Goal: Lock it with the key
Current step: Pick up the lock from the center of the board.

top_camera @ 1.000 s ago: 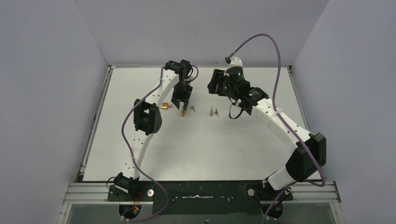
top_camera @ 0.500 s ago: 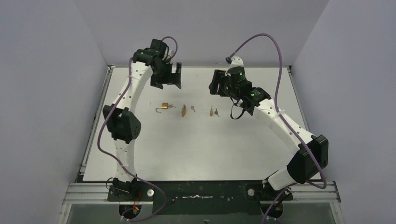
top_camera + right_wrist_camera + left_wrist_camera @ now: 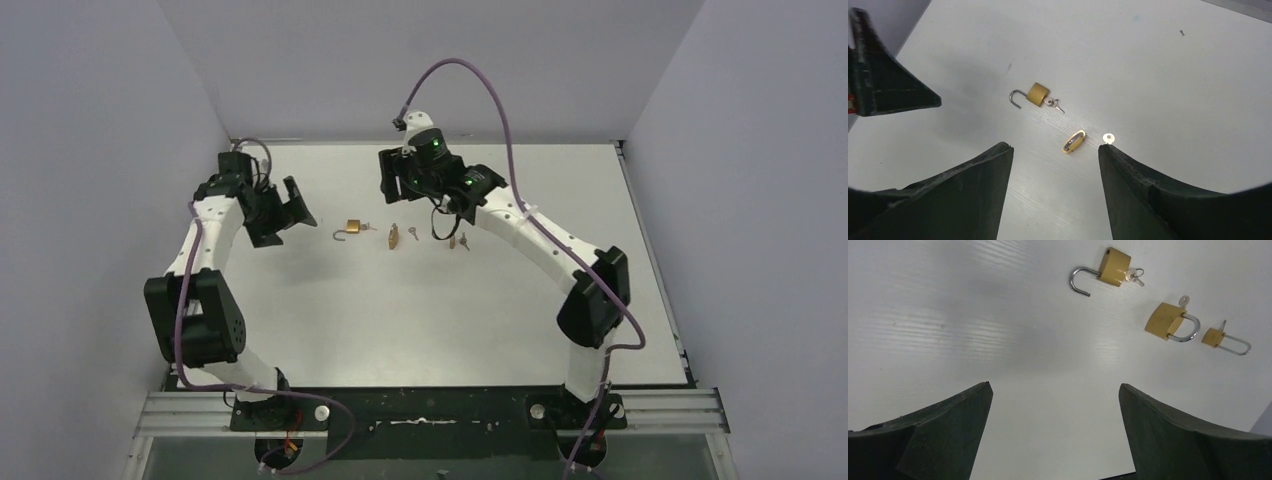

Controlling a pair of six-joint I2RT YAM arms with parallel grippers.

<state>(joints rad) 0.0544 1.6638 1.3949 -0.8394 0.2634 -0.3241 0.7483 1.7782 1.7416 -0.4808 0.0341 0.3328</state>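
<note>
Three brass padlocks lie in a row on the white table [image 3: 420, 310]. The left padlock [image 3: 352, 228] [image 3: 1113, 267] [image 3: 1038, 94] has its shackle swung open and a key [image 3: 1134, 275] [image 3: 1053, 103] in its base. The middle padlock [image 3: 394, 237] [image 3: 1164, 320] [image 3: 1074, 141] is shut, with a loose key [image 3: 411, 234] [image 3: 1108, 137] beside it. The small padlock [image 3: 455, 240] [image 3: 1213, 337] has a long shackle. My left gripper [image 3: 285, 210] [image 3: 1054, 386] is open and empty, left of the row. My right gripper [image 3: 398, 190] [image 3: 1054, 147] hovers open behind the middle padlock.
Grey walls enclose the table on the left, back and right. The left gripper's finger [image 3: 883, 80] shows at the left edge of the right wrist view. A purple cable [image 3: 470, 75] arcs above the right arm.
My left gripper has let go beside the middle padlock, opened wide and swung away to the far left. The right arm has moved left, over the padlocks.
</note>
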